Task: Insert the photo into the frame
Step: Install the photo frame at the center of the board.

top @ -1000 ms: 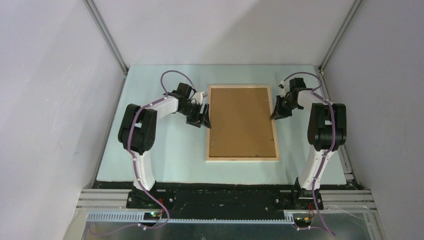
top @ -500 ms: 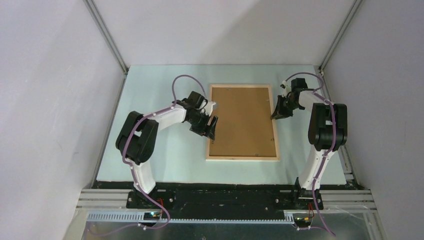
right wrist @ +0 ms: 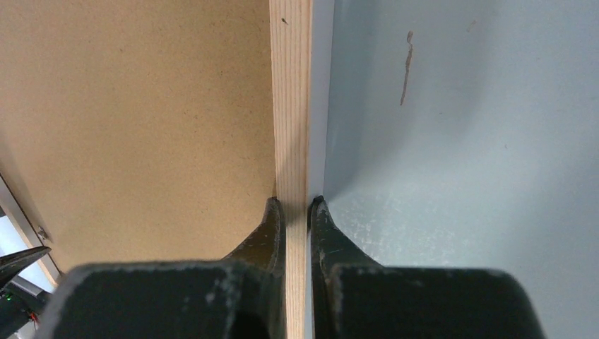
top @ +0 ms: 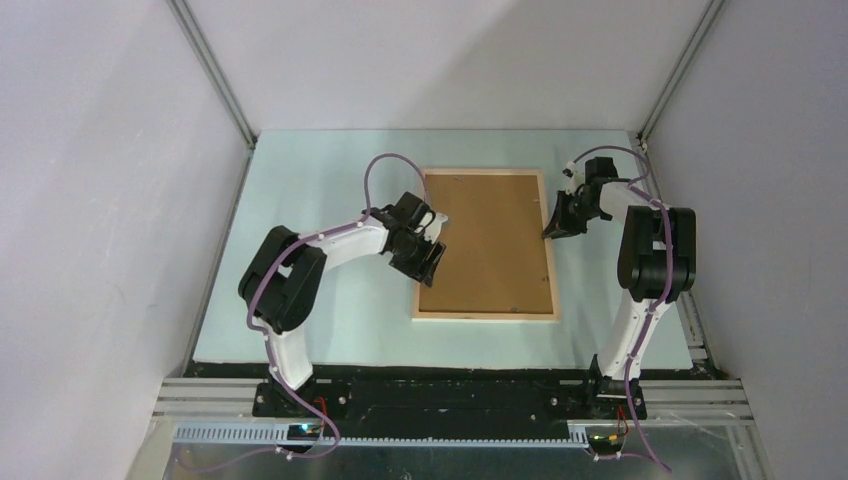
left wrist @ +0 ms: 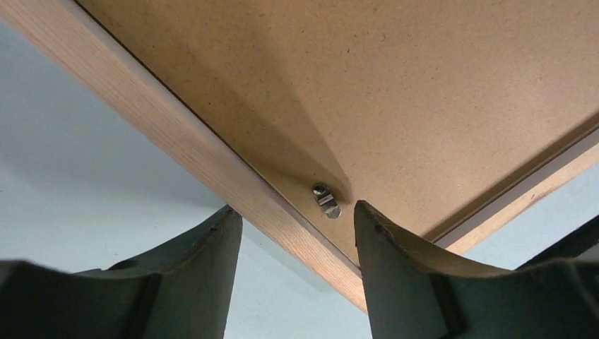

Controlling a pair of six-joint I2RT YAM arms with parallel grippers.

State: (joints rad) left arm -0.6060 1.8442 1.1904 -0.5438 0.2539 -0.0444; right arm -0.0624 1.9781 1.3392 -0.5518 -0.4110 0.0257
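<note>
1. Top view. The frame (top: 485, 316) lies face down mid-table (top: 330, 300), nearer the far edge, with the brown board (top: 490, 240) filling its back. The left gripper (top: 430, 262) sits over the frame's left rail, toward the near corner. The right gripper (top: 553, 222) meets the right rail, about midway along it.
2. Left wrist view. The left gripper (left wrist: 297, 212) is released. Its fingers (left wrist: 212, 254) stand apart, one over the table (left wrist: 85, 176) and one over the board (left wrist: 424, 85), astride the wooden rail (left wrist: 176, 134). A small metal clip (left wrist: 326, 200) lies between them on the board, just beside the rail.
3. Right wrist view. The right gripper (right wrist: 295, 205) is clenched on the frame's rail (right wrist: 289, 85). One finger lies on the board (right wrist: 141, 106) side, the other on the table (right wrist: 459, 141) side.
</note>
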